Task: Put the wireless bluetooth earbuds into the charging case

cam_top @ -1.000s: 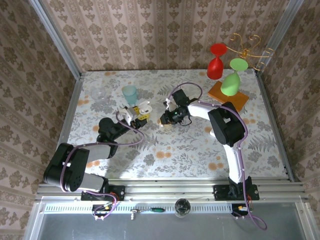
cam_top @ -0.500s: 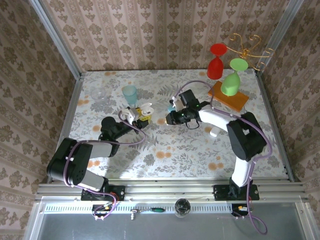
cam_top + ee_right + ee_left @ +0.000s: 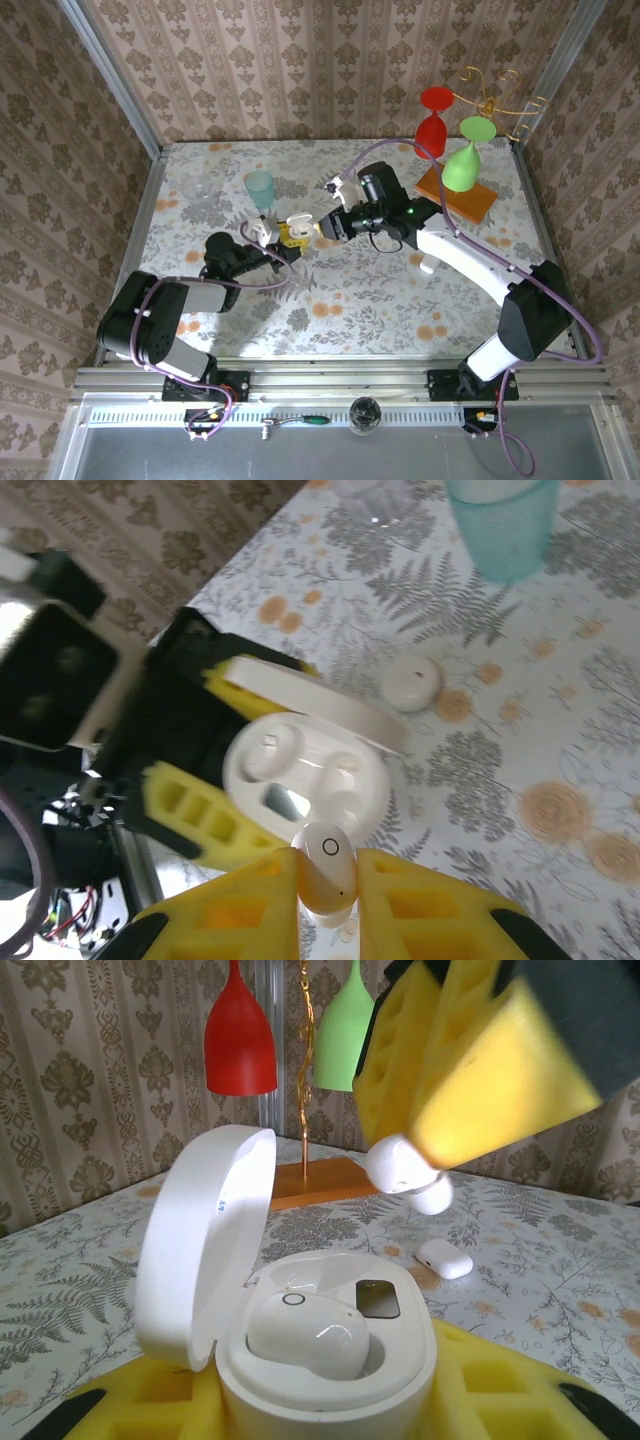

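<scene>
Pinching an earbud [image 3: 325, 865] just above the case [image 3: 300, 770] clamped in the left gripper [image 3: 284, 233], the right gripper [image 3: 328, 900] risks skewed entry: bud jamming on the rim of the empty socket [image 3: 341, 781], or dropping.

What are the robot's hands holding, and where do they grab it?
The right gripper pinches one white earbud by its sides, above the open charging case. The left gripper clamps the case's lower half.
</scene>
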You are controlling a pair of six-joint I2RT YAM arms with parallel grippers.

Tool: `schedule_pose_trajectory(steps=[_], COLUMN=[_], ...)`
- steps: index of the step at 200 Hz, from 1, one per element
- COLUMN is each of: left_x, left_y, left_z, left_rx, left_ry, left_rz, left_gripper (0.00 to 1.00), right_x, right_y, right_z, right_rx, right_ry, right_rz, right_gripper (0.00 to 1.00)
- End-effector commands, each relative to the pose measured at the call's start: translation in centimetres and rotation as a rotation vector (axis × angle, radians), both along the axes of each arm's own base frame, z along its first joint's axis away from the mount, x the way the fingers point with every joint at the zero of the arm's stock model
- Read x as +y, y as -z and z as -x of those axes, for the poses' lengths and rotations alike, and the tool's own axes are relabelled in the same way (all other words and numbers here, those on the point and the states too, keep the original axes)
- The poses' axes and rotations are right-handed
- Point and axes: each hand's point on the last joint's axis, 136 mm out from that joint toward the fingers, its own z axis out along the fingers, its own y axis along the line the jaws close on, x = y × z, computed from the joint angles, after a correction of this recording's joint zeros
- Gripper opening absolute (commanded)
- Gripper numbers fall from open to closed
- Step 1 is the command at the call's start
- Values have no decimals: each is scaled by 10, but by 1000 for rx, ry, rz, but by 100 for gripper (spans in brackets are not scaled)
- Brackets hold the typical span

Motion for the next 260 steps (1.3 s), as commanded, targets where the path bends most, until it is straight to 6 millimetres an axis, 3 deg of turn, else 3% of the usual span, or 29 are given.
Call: schedule_pose_trajectory(steps=[1, 75, 140, 223, 260], left_x=[-6, -7, -7, -6, -6], left_y=[-11, -19, -27, -25, -28], left_z=[5, 13, 13, 10, 9], left_rx=[-17, -26, -39, -45, -53], left_ry=[58, 92, 83, 67, 59], left_rz=[24, 35, 47, 42, 47], left_gripper=[19, 19, 19, 19, 19], right_x=[6, 15, 17, 24, 25], right_y=[-15, -5, 18, 13, 25], right_z=[5, 0, -3, -4, -5], right_rx=[-39, -24, 15, 36, 58], right_ry=[-51, -63, -61, -51, -44], right_rz=[2, 16, 42, -16, 1], right_gripper=[20, 20, 20, 17, 17])
